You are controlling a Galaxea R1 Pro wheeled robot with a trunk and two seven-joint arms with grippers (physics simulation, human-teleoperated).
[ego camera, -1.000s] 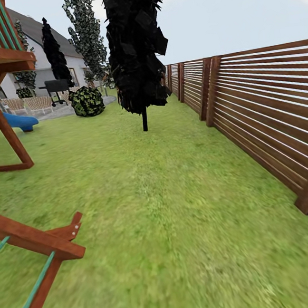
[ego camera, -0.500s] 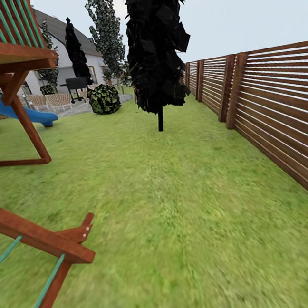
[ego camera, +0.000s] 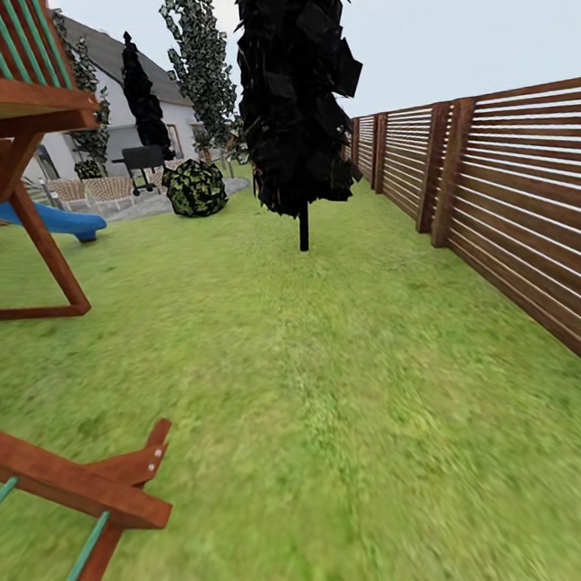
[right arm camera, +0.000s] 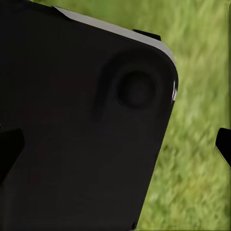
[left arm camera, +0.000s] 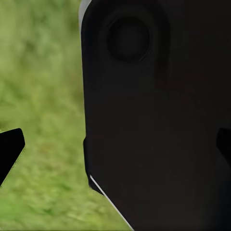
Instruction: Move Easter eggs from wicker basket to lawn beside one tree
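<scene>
crossing open lawn [ego camera: 340, 411]; facing a dark-leaved tree [ego camera: 303, 226] upper centre of frame, slat fence [ego camera: 516, 211] at right, play frame [ego camera: 21, 222] at left. basket and eggs not sighted; collecting and placing seemingly all remaining. gripper state, both arms: cannot tell, dark housing blocking wrist views.

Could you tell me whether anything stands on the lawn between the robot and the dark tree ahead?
Nothing visible does. Open lawn runs straight up to the tree. The wooden play frame stands off to the left and the slat fence runs along the right, both clear of that path.
</scene>
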